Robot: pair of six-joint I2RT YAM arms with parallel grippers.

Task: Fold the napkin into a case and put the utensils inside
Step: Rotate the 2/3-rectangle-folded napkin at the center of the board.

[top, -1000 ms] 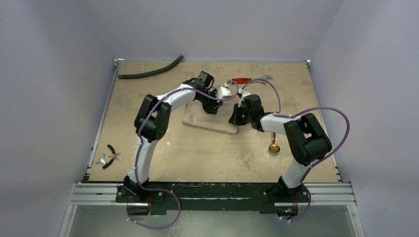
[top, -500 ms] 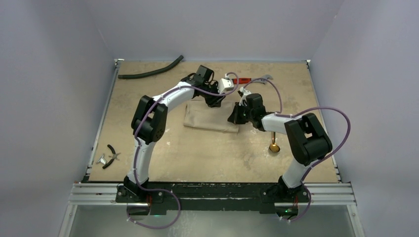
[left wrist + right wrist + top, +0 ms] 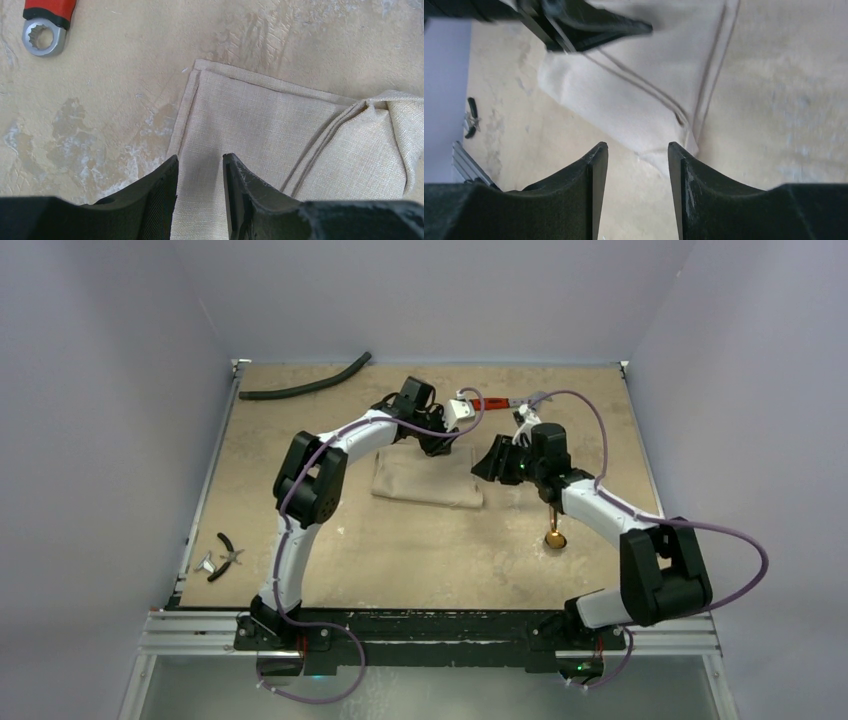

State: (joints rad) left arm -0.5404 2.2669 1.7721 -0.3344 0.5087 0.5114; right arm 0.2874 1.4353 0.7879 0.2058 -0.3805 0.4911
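The napkin (image 3: 425, 477) lies folded into a beige rectangle in the middle of the table, with layered folds at its right side (image 3: 345, 150). My left gripper (image 3: 441, 445) hovers over the napkin's far edge; its jaws (image 3: 200, 162) stand open above flat cloth, pinching nothing. Just off the napkin's right end is my right gripper (image 3: 487, 462), open and empty (image 3: 638, 147), with the napkin's corner (image 3: 674, 150) ahead of its fingertips. One of the utensils, a gold spoon (image 3: 554, 532), lies to the right of the napkin, its handle partly under my right forearm.
A red-handled wrench (image 3: 490, 402) lies behind the grippers, its ring end (image 3: 44, 37) near the left gripper. The black hose (image 3: 305, 388) curves along the far left edge. Small black pliers (image 3: 225, 555) rest near the left rail. The back wall is close behind.
My right gripper has opened and drawn back to the right off the napkin's edge, its elbow swinging down and right. The left gripper shifted slightly toward the far edge.
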